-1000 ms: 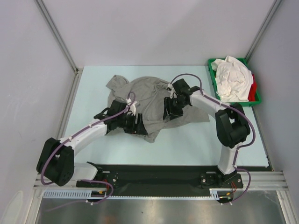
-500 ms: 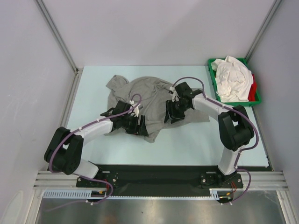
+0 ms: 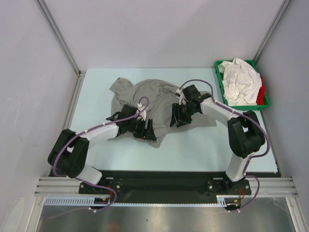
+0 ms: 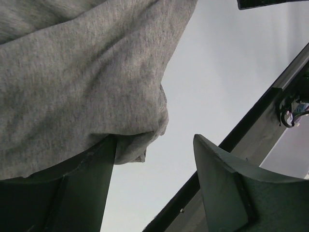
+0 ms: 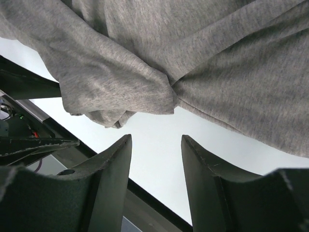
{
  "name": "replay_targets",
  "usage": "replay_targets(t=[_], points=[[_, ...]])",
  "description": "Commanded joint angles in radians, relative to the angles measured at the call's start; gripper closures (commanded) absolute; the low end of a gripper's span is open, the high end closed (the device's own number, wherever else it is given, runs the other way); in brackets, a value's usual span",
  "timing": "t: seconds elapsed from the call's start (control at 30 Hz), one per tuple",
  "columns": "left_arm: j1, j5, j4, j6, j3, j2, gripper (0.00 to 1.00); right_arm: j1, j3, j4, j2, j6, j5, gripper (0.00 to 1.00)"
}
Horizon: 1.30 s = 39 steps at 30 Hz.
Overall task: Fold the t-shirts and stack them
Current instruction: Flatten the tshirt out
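Red t-shirt (image 3: pixel 262 92) (mostly buried)

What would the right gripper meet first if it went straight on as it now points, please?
Most likely the grey shirt, its bunched fold lying just beyond the right gripper; depth is unclear.

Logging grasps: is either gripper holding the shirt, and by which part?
Nothing held: left gripper and right gripper stand open; shirt just drapes one left finger.

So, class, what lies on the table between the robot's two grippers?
Grey t-shirt fabric fills the stretch between the left gripper and the right gripper, as the top view shows.
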Motion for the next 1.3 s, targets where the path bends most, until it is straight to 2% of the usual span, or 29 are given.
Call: replay_targets(t=[0.0, 0.07, 0.13, 0.17, 0.23, 0.27, 0.33, 0.37, 0.53, 0.67, 0.77, 0.9, 1.03, 1.17, 1.27], points=[[-0.013, 0.043, 0.035, -0.011, -0.014, 0.004, 0.30, -0.004, -0.011, 0.031, -0.049, -0.001, -0.016, 0.49], [-0.016, 0.098, 0.014, -0.085, -0.020, -0.005, 0.32, -0.004, -0.019, 0.034, -0.049, 0.001, -0.019, 0.49], [-0.024, 0.208, 0.012, -0.184, -0.014, -0.013, 0.38, -0.004, -0.024, 0.035, -0.052, 0.003, -0.019, 0.49], [-0.070, 0.314, 0.068, -0.326, -0.003, -0.056, 0.46, -0.004, -0.024, 0.034, -0.055, 0.001, -0.018, 0.49], [-0.134, 0.353, 0.131, -0.441, 0.038, -0.108, 0.46, -0.004, -0.027, 0.034, -0.059, -0.002, -0.016, 0.49], [-0.194, 0.359, 0.141, -0.441, 0.129, -0.119, 0.41, -0.004, -0.031, 0.037, -0.061, -0.002, -0.010, 0.49], [-0.214, 0.391, 0.023, -0.398, 0.240, -0.087, 0.38, -0.008, -0.034, 0.037, -0.058, -0.002, -0.008, 0.49], [-0.211, 0.443, 0.026, -0.412, 0.291, -0.073, 0.38, -0.010, -0.037, 0.038, -0.056, 0.001, -0.014, 0.49], [-0.197, 0.424, 0.024, -0.424, 0.311, -0.041, 0.35, -0.021, -0.038, 0.049, -0.058, 0.010, -0.041, 0.49], [-0.179, 0.339, -0.146, -0.325, 0.310, -0.044, 0.36, -0.019, -0.044, 0.046, -0.069, 0.022, -0.060, 0.49], [-0.171, 0.338, -0.192, -0.265, 0.308, -0.009, 0.29, -0.019, -0.079, 0.055, -0.093, 0.026, -0.059, 0.48], [-0.173, 0.349, -0.241, -0.206, 0.362, 0.093, 0.32, -0.021, -0.139, 0.058, -0.127, 0.024, -0.045, 0.48], [-0.187, 0.365, -0.235, -0.215, 0.452, 0.195, 0.30, -0.028, -0.208, 0.045, -0.180, 0.029, -0.013, 0.48], [-0.248, 0.261, -0.438, -0.119, 0.654, 0.278, 0.26, -0.065, -0.264, 0.011, -0.220, 0.056, 0.042, 0.49], [-0.302, 0.298, -0.445, -0.133, 0.719, 0.326, 0.23, -0.102, -0.312, 0.005, -0.266, 0.070, 0.050, 0.49]])
